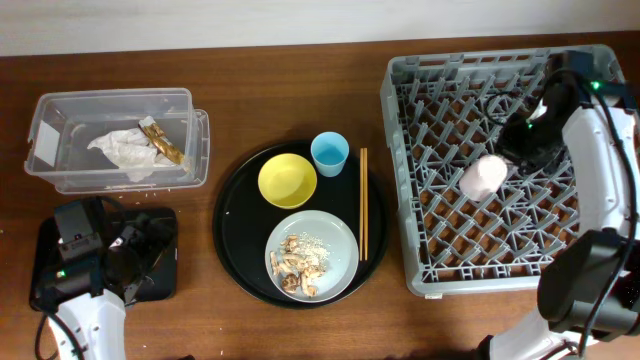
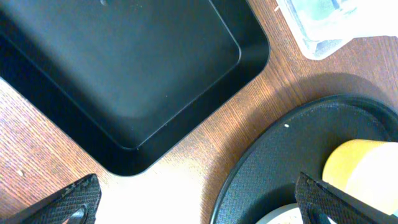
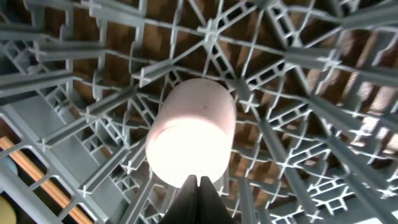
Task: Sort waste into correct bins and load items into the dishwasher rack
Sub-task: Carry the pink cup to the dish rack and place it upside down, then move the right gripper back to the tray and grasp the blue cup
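Grey dishwasher rack (image 1: pixel 396 190) fills the right of the overhead frame. Its right arm (image 1: pixel 600 160) rises along the rack's right edge in white links, with the wrist bent back toward frame centre. The right gripper (image 1: pixel 510 158) points down-left at the small pink cup (image 1: pixel 484 176), which lies tilted on the lattice floor in the rack's upper middle. In the wrist view the fingers (image 3: pixel 190 202) are pressed together, tips at the cup's near edge. Whether they nip any of the rim, I cannot tell.

From the lower left corner comes the left arm (image 1: pixel 90 325), with the left gripper (image 1: pixel 140 262) over the flat black tray (image 1: pixel 168 222). In its wrist view the jaws are spread wide, one finger at each bottom corner. The tray's corner lies beneath, with wooden table (image 1: pixel 250 80) beside it.

At upper left, the clear plastic box (image 1: pixel 40 115) holds the crumpled napkin (image 1: pixel 125 150) and the wrapper (image 1: pixel 163 142).

At centre, on the round black tray (image 1: pixel 232 230):
- yellow bowl (image 1: pixel 287 180)
- light-blue cup (image 1: pixel 329 153), at the bowl's upper right
- chopsticks (image 1: pixel 363 205), lying vertical along the right side
- grey-green plate (image 1: pixel 342 235), at the bottom, with food scraps (image 1: pixel 300 262) and rice on it
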`<move>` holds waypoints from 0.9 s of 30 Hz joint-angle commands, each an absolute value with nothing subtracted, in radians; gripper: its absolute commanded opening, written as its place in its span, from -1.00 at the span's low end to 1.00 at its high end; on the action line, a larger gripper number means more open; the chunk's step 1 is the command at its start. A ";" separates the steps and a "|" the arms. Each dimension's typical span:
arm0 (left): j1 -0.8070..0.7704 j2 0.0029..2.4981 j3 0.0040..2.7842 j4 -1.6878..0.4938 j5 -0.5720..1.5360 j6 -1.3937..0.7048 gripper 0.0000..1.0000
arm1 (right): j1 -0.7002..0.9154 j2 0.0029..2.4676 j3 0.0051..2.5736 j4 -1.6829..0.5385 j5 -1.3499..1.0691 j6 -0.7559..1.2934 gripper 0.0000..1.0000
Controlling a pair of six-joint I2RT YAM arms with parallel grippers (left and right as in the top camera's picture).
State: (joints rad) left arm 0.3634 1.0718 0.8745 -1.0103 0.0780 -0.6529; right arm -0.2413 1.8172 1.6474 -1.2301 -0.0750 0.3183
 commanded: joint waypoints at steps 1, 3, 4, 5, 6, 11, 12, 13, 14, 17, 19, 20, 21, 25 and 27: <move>0.369 1.071 0.874 -1.011 0.082 -0.662 0.98 | -0.241 1.790 1.666 -1.235 -0.046 0.331 -0.92; 0.369 1.071 0.874 -1.011 0.082 -0.662 0.98 | -0.241 1.786 1.666 -1.250 -0.116 0.325 -0.92; 0.369 1.071 0.874 -1.011 0.082 -0.662 0.98 | -0.239 1.777 1.666 -1.257 -0.152 0.313 -0.92; 0.369 1.071 0.874 -1.011 0.082 -0.662 0.98 | -0.228 1.759 1.666 -1.262 -0.213 0.271 -0.92; 0.369 1.071 0.874 -1.011 0.082 -0.662 0.98 | -0.207 1.733 1.666 -1.262 -0.292 0.200 -0.92; 0.369 1.071 0.874 -1.011 0.082 -0.662 0.98 | 0.115 1.633 1.666 -1.193 -0.407 0.093 0.59; 0.369 1.071 0.874 -1.011 0.082 -0.662 0.98 | 0.210 1.648 1.666 -1.129 -0.381 0.135 0.76; 0.369 1.071 0.874 -1.011 0.082 -0.662 0.98 | 0.292 1.670 1.668 -1.062 -0.293 0.244 0.79; 0.369 1.071 0.874 -1.011 0.082 -0.662 0.98 | 0.362 1.693 1.673 -1.023 -0.270 0.269 0.86; 0.369 1.071 0.874 -1.011 0.082 -0.662 0.98 | 0.514 1.837 1.812 -1.065 -0.181 0.305 0.90; 0.369 1.071 0.874 -1.011 0.082 -0.662 0.98 | 0.562 1.988 2.010 -1.198 -0.099 0.306 0.89; 0.369 1.071 0.874 -1.011 0.082 -0.662 0.98 | 0.574 2.048 2.081 -1.224 -0.071 0.310 0.89; 0.369 1.071 0.874 -1.011 0.082 -0.662 0.98 | 0.583 2.103 2.125 -1.213 -0.044 0.326 0.88; 0.369 1.071 0.874 -1.011 0.082 -0.662 0.98 | 0.588 2.214 2.132 -1.107 0.028 0.410 0.31; 0.369 1.071 0.874 -1.011 0.082 -0.662 0.98 | 0.596 2.235 2.132 -1.063 0.059 0.447 0.31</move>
State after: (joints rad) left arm 0.3634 1.0718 0.8742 -1.0103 0.0780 -0.6525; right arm 0.5793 2.2082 2.1113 -1.0901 -0.0101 0.3847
